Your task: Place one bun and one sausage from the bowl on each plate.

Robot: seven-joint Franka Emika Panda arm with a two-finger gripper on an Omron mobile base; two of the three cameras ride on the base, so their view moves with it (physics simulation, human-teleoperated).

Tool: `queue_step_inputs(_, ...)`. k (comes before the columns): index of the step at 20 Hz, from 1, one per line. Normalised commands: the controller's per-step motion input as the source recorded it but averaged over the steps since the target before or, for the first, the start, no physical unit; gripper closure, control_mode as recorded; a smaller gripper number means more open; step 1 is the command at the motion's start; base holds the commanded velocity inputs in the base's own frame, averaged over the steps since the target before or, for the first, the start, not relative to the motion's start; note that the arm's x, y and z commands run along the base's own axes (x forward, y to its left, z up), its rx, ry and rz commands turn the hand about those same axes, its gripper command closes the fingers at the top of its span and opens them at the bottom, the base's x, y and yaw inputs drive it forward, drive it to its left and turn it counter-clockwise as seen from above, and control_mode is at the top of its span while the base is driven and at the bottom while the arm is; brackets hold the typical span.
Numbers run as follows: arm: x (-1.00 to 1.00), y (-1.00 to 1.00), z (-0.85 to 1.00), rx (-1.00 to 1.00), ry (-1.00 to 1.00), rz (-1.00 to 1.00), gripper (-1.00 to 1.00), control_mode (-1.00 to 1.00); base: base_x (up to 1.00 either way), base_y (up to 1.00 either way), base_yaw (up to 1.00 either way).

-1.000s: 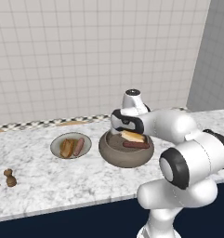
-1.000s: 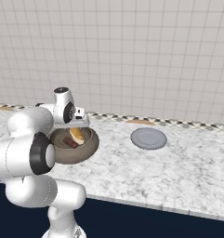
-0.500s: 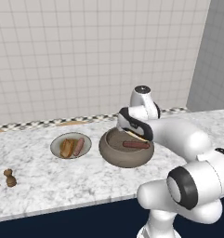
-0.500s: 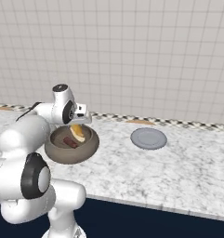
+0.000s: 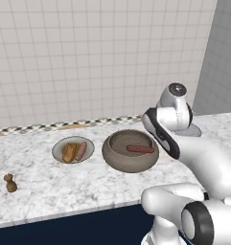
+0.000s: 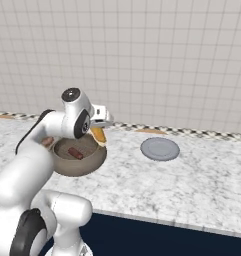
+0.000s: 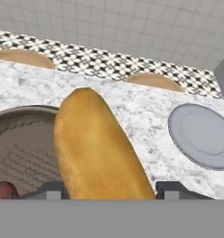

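The bun (image 7: 97,148) was pinched between the jaws of the gripper (image 7: 111,189), lifted clear above the right-hand rim of the bowl (image 5: 130,151); from the right base camera it showed as a golden wedge (image 6: 98,135) hanging under the hand beside the bowl. One sausage (image 5: 140,149) lay in the bowl. The plate with the brownish centre (image 5: 73,150), just left of the bowl, already carried a bun and a sausage side by side, so that half of the job looked done. The plain bluish-grey plate (image 6: 160,149) sat bare on the counter (image 6: 192,185), well to the right of the bowl.

The step in hand, by my reading, was carrying the bun to that bare plate. The next move would call for a swing to the right over the counter, then a lowering until the bun sat flat on the plate before the jaws let go. The sausage in the bowl would remain to be fetched. Two small brown shakers (image 5: 10,183) stood far off on the left.
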Motion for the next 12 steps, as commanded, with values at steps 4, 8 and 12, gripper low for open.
queue_step_inputs(4,0.09,-1.0,0.18,0.0,0.0,-0.14,1.0,-1.0,0.0,0.0,0.0)
queue_step_inputs(8,0.21,-1.0,-0.01,0.0,0.0,-0.14,1.0,-1.0,0.0,0.0,0.0)
queue_step_inputs(12,0.21,-0.98,-0.09,0.0,0.0,-0.11,1.0,-1.0,0.0,0.0,0.0)
